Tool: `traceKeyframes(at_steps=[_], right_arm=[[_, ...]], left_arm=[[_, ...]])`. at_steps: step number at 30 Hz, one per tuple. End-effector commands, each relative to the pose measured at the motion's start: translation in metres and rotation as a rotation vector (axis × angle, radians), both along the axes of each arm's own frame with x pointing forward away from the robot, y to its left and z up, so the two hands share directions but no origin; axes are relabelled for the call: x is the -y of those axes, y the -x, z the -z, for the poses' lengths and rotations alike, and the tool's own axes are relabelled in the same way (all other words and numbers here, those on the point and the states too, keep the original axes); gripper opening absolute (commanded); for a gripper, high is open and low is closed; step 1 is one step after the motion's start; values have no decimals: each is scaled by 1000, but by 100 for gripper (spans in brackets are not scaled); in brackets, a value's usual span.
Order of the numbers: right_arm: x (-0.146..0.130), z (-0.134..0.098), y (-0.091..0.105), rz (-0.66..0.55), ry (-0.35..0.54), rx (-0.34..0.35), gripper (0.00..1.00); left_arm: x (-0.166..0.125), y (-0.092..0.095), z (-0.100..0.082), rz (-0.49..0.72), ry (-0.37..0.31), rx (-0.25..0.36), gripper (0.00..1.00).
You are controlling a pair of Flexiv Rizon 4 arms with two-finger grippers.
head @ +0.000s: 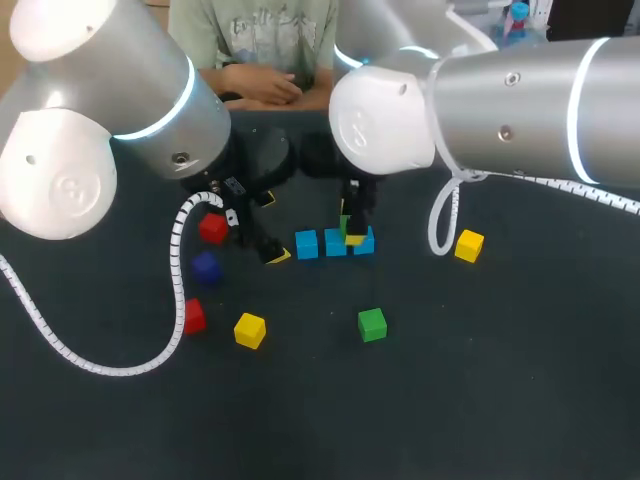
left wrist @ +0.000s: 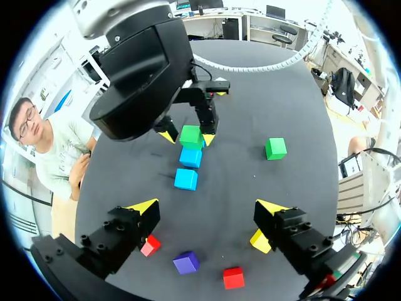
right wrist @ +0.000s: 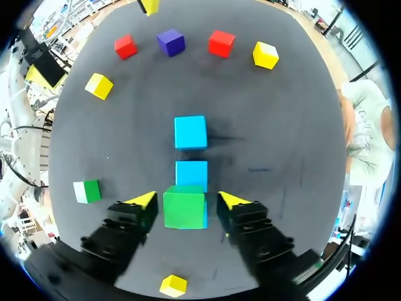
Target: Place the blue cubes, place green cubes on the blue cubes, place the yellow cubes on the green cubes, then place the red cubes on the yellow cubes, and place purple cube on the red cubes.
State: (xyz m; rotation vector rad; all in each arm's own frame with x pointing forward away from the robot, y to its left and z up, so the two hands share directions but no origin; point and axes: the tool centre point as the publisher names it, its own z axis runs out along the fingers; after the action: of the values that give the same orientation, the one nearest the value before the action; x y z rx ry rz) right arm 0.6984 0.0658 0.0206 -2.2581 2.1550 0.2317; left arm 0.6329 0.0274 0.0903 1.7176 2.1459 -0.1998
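Three blue cubes [right wrist: 190, 132] line up on the surface [right wrist: 282, 125] ahead of the right gripper [right wrist: 187, 200]. The nearest two together carry a green cube [right wrist: 185, 210], which sits between that gripper's parted fingers with gaps on both sides. The left gripper [left wrist: 207, 207] is spread wide and holds nothing, with a purple cube [left wrist: 187, 262] under it.

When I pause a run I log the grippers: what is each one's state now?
Left gripper: open, empty.
Right gripper: open, jaws either side of the green cube, not touching it.
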Motion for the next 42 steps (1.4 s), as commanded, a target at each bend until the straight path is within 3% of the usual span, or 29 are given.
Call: traceKeyframes(at_steps=[1, 10, 22, 32, 42], right_arm=[[2, -2, 3, 5, -5, 12, 100], [13, -16, 2, 40, -40, 43, 100], [67, -38, 12, 100, -172, 88, 100], [121, -52, 22, 132, -360, 182, 100], [170, -44, 23, 212, -537, 193, 100]], left_arm=[[-1, 0, 0, 2, 2, 0, 100], [-1, 0, 0, 2, 2, 0, 100], [-1, 0, 0, 2, 2, 0, 100], [-1, 0, 0, 2, 2, 0, 100], [-1, 0, 0, 2, 2, 0, 100]])
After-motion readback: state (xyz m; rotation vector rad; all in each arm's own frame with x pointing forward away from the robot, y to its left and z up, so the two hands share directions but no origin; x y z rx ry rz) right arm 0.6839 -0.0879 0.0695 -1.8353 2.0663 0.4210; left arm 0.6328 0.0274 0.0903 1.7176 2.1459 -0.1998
